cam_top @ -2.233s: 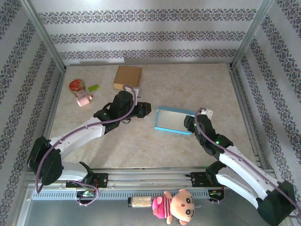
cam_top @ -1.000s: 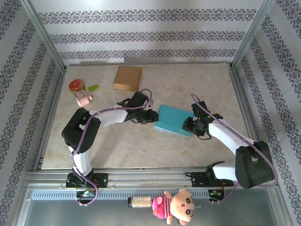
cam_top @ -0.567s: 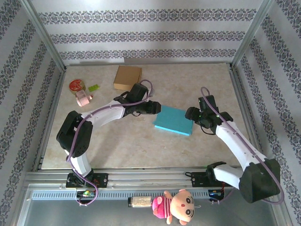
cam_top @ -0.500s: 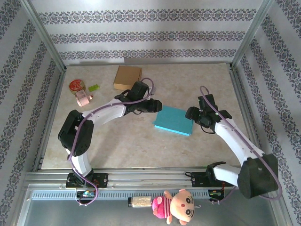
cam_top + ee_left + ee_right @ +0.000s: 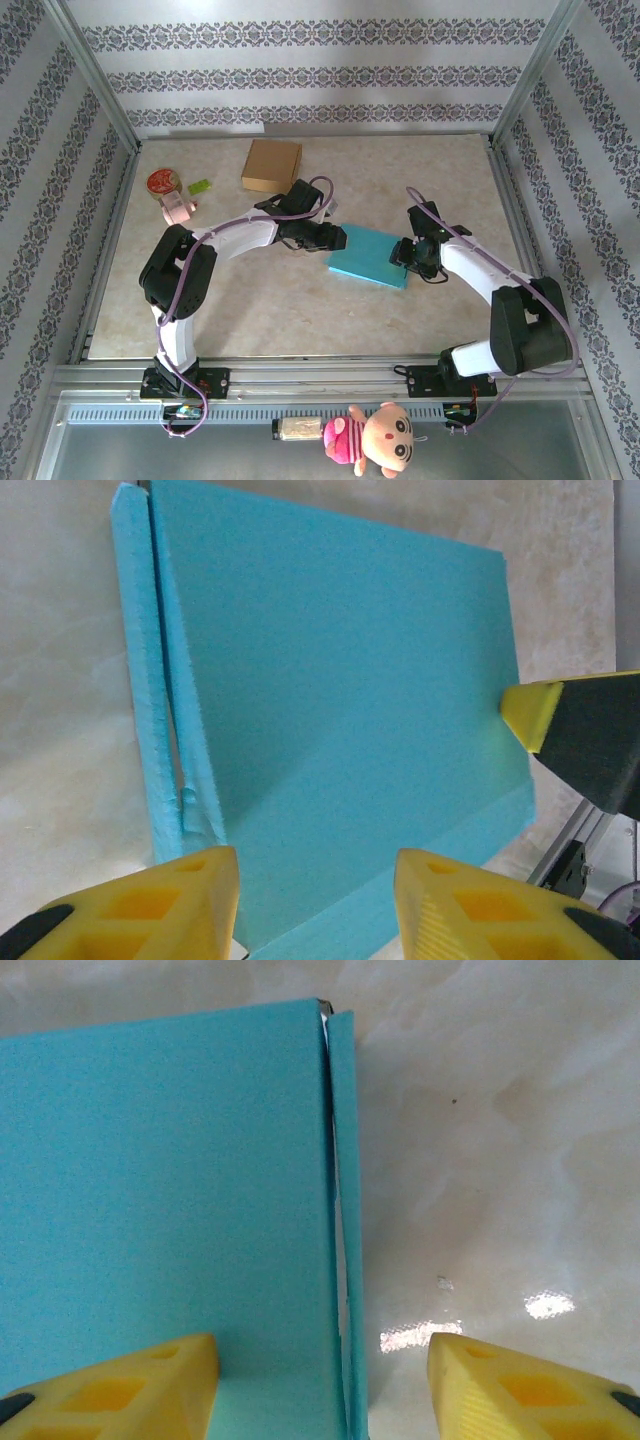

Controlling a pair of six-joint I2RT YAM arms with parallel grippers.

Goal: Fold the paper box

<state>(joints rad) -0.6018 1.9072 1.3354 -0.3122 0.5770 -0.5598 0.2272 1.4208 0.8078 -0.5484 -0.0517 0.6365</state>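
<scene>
The left end effector [image 5: 336,238] and the right end effector [image 5: 404,252] have moved in closer to the blue paper box [image 5: 368,255], which lies flat mid-frame on the surface [image 5: 300,300], each with jaws parted, straddling opposite edges, gripping nothing.

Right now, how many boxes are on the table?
2. The blue paper box lies in the middle; the brown cardboard box sits farther back, to its left. The small pink item at far left is too small to identify.
</scene>
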